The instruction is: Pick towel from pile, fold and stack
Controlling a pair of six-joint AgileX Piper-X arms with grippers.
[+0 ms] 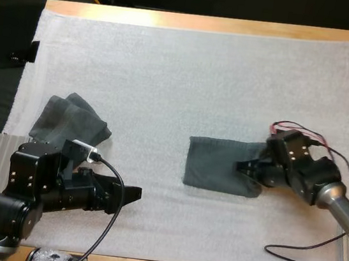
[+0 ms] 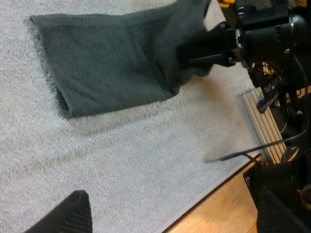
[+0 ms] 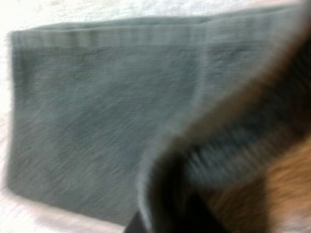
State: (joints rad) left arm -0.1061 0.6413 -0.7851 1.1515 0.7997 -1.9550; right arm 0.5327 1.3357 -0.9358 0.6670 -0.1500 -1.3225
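The towel (image 1: 212,164), judged soft and light, is pinched at its 3 o'clock edge by the right gripper (image 1: 242,167); the fingers of the left gripper (image 1: 132,194) are spread apart, empty.

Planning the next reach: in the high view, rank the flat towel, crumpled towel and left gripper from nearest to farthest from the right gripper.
1. flat towel, mid-mat, at the right gripper itself.
2. left gripper, near side, left of centre.
3. crumpled towel, at the mat's left edge.
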